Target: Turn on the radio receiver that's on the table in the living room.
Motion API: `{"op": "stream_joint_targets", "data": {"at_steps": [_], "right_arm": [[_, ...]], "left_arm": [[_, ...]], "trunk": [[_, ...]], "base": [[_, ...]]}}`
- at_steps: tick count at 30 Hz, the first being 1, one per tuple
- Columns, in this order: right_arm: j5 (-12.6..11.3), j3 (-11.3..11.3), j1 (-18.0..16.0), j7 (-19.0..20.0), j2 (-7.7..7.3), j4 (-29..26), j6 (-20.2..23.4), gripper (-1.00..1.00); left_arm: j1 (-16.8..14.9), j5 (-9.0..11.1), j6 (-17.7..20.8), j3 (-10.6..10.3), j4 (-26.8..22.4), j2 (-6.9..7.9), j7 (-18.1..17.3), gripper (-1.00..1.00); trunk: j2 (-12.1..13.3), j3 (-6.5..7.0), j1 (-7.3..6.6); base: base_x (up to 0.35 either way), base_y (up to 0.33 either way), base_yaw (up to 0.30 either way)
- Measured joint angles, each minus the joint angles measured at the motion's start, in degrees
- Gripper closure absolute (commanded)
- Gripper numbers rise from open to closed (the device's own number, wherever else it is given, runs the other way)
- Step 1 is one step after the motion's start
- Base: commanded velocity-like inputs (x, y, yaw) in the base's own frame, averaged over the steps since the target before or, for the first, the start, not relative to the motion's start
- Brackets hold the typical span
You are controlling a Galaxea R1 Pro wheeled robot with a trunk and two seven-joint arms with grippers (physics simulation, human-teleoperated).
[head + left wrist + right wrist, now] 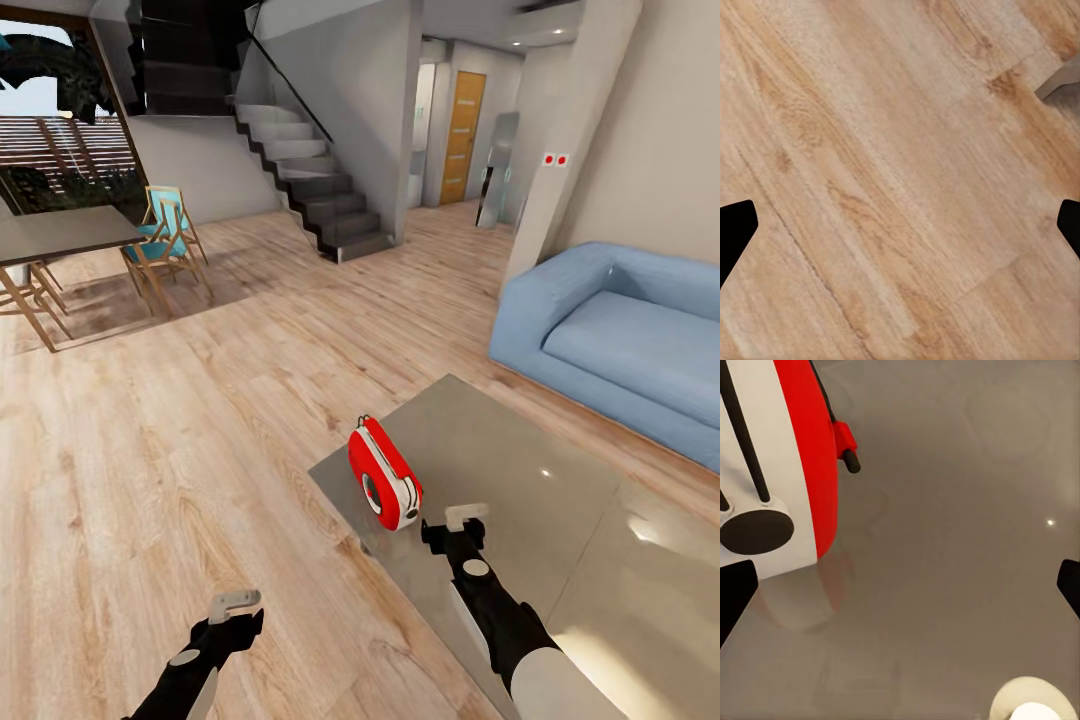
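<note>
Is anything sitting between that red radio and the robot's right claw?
Nothing: in the head view only bare glossy table separates the radio receiver from the right gripper.

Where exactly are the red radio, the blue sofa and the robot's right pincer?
radio receiver (382, 487): head view, on its red front face.
blue sofa (625, 345): head view, on the seat cushion.
right pincer (455, 527): head view, between its fingertips, above the table.

The glossy grey coffee table (520, 470) stands on the wood floor (180, 440); the red radio receiver (384, 487) stands upright near its left edge.
</note>
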Motion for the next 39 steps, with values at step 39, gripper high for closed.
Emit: {"op": "stream_joint_targets", "data": {"at_steps": [39], "right_arm": [[-0.2,0.1,0.0,0.0,0.17,-0.4,-0.1,-1.00]], "left_arm": [[0.0,0.0,0.0,0.0,-0.1,0.00,0.0,-1.00]], "trunk": [[0.0,0.00,0.00]], "base": [[0.000,0.000,0.000]]}}
